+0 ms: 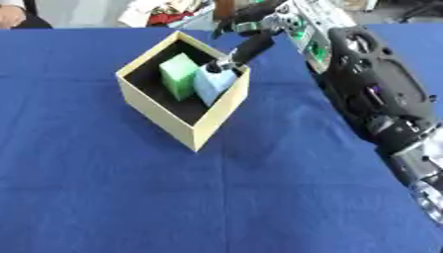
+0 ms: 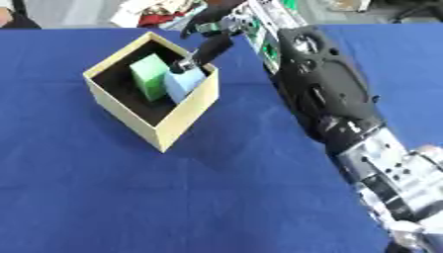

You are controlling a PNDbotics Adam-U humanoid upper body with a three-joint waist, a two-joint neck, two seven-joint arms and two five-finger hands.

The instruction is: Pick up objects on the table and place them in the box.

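Over the box (image 1: 155,116), right hand (image 1: 246,47) fingers seemingly touch the blue block (image 1: 214,84).

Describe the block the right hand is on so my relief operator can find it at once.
Find the open cream box standing on the blue tablecloth. Two blocks sit inside against its dark lining, and the right hand reaches down to the one nearer the right wall. That is the light blue block, tilted, beside the green block.
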